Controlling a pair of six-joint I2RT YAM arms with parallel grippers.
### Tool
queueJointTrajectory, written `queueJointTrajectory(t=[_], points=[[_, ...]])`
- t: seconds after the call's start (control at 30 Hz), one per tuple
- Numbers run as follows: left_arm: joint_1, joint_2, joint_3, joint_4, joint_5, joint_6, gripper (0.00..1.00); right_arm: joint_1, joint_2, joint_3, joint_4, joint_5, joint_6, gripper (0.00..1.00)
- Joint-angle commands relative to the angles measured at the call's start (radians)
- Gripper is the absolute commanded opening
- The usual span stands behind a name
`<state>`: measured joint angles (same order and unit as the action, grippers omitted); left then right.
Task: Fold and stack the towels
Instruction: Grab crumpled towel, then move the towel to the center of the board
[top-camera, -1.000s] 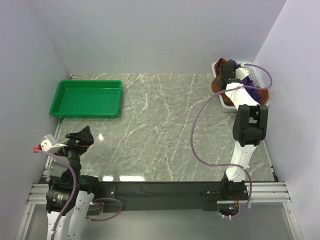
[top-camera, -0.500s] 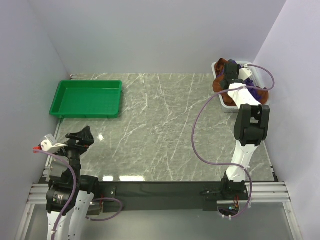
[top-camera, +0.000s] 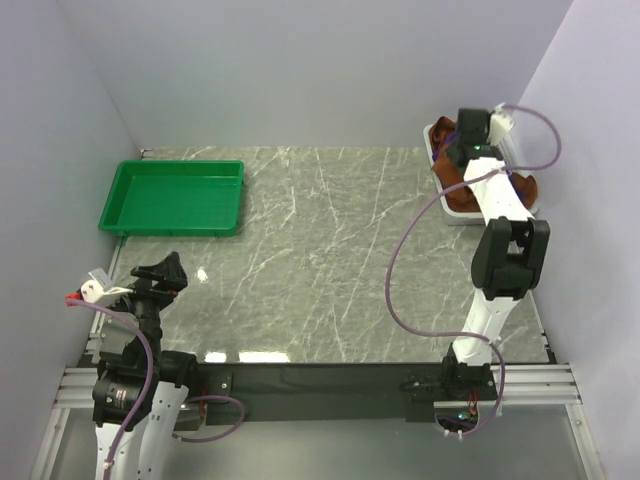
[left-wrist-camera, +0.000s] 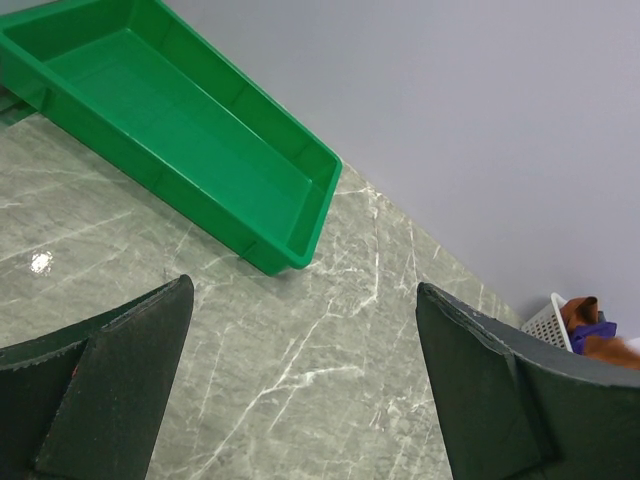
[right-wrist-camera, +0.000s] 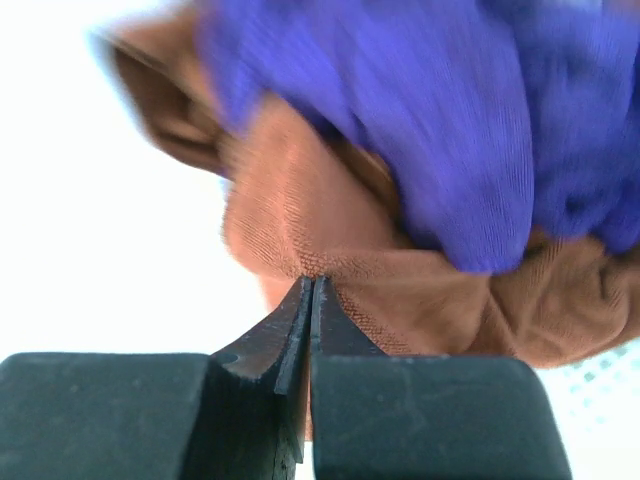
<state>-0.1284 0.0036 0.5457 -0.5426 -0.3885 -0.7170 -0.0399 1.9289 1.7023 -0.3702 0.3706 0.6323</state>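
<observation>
Rust-brown towels (top-camera: 462, 196) lie heaped in a white basket (top-camera: 437, 131) at the table's far right. In the right wrist view a purple towel (right-wrist-camera: 450, 120) rests on a rust-brown towel (right-wrist-camera: 300, 220). My right gripper (right-wrist-camera: 312, 281) is shut, its tips pinching a fold of that brown towel. From above, the right gripper (top-camera: 457, 158) hangs over the basket, its tips hidden by the wrist. My left gripper (top-camera: 165, 270) hovers high over the near left of the table, open and holding nothing (left-wrist-camera: 300, 370).
A green tray (top-camera: 175, 166) sits at the far left of the marble table, also seen ahead of the left gripper (left-wrist-camera: 200, 210). Purple walls close in the left, back and right sides. The basket (left-wrist-camera: 548, 320) with towels shows far off in the left wrist view.
My right gripper has closed on the brown towel in the basket, and its wrist has swung up and back over the basket. The left arm has not moved.
</observation>
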Motion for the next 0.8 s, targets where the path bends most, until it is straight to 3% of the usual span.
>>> queueJointTrajectory(t=[0.0,0.2,0.37,0.5,0.6,0.77], points=[[0.007,-0.068,0.026,0.029,0.016,0.017,0.99,-0.005,-0.163,0.144,0.036,-0.030,-0.112,0.00],[0.007,-0.068,0.025,0.030,0.014,0.017,0.99,0.009,-0.237,0.289,0.128,-0.180,-0.249,0.00],[0.009,-0.068,0.025,0.030,0.014,0.017,0.99,0.026,-0.196,0.486,0.131,-0.421,-0.264,0.00],[0.009,-0.065,0.025,0.029,0.020,0.019,0.99,0.131,-0.180,0.560,0.149,-0.538,-0.351,0.00],[0.010,-0.062,0.026,0.030,0.022,0.021,0.99,0.193,-0.192,0.544,0.139,-0.620,-0.404,0.00],[0.009,-0.056,0.025,0.033,0.034,0.024,0.99,0.392,-0.320,0.323,0.079,-0.670,-0.499,0.00]])
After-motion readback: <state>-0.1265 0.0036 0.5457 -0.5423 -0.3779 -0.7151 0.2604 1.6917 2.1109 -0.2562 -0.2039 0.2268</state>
